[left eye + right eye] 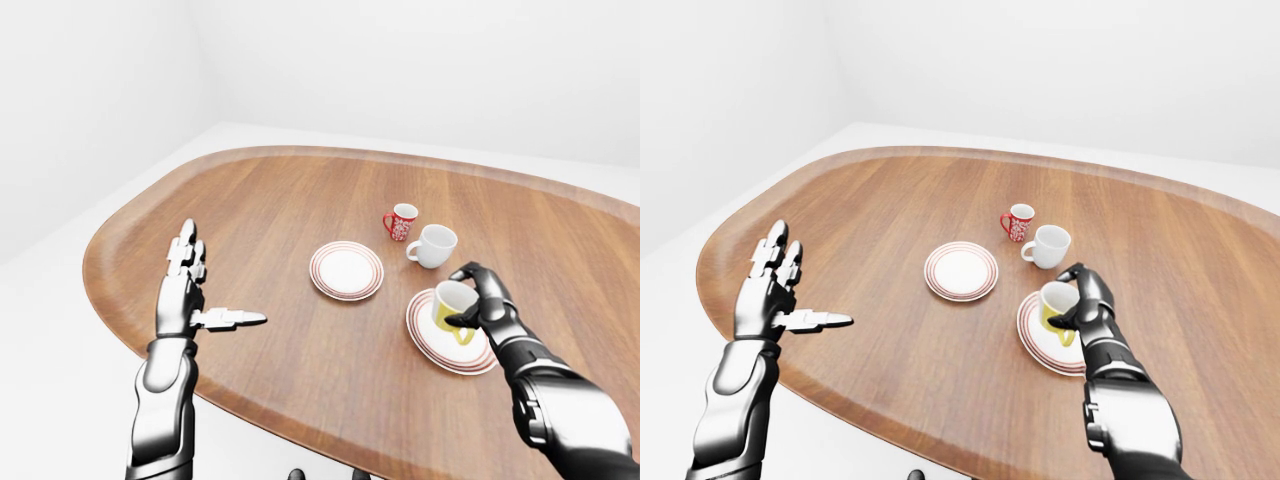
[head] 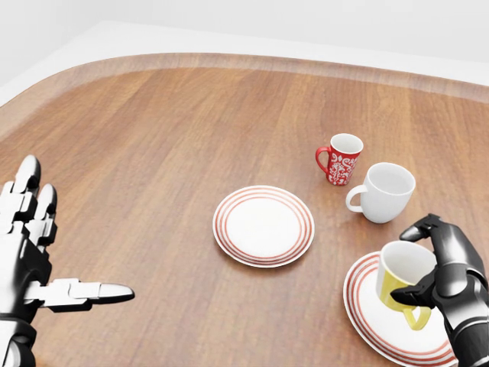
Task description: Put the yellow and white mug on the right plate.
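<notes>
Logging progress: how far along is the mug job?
Done: the yellow mug is lifted and carried over the right plate. In hand: the right hand grips it, tilted. Left: set it down and release; whether it touches the plate is unclear.

- There's a big oval wooden table (image 2: 153, 153) with a lighter rim.
- A red mug (image 2: 341, 159) with a white pattern stands upright, handle to the left in the head view.
- A plain white mug (image 2: 384, 192) sits just beside it, lower right.
- The left plate (image 2: 263, 225), red rings, sits mid-table.
</notes>
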